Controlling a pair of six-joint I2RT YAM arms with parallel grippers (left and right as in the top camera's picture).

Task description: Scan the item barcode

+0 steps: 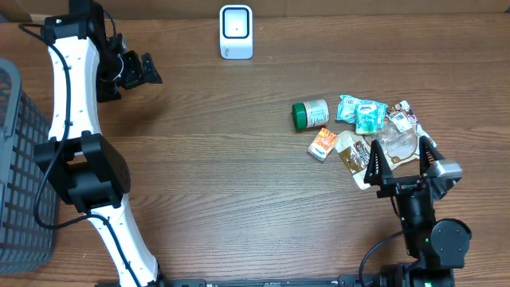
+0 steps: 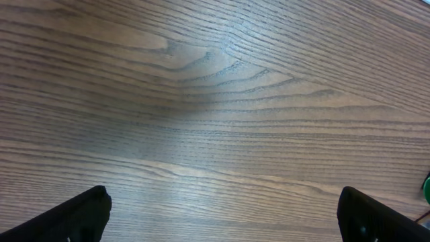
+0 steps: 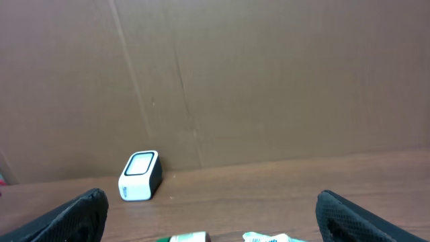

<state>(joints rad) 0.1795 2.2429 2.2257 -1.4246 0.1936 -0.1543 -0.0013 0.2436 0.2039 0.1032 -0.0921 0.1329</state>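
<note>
A: Any lettering you can make out?
B: None legible. The orange packet [image 1: 322, 144], to the right of the scanner [image 1: 236, 32] and nearer the robot, has pale markings too small to read.
A: And the jar?
B: The jar [image 1: 310, 114] has a blurred label. The teal packets [image 1: 362, 112] beyond it are no clearer.

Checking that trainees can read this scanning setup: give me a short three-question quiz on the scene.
1. True or false: the left gripper hangs open and empty over the brown wooden table.
2. Which lies nearest the white box-shaped barcode scanner: A the green-capped plastic jar, B the small orange packet, C the dark mesh basket?
3. Fill in: the right gripper has its jaws ___ above the heap of packets.
Key: 1 true; 2 A; 3 open.
</note>
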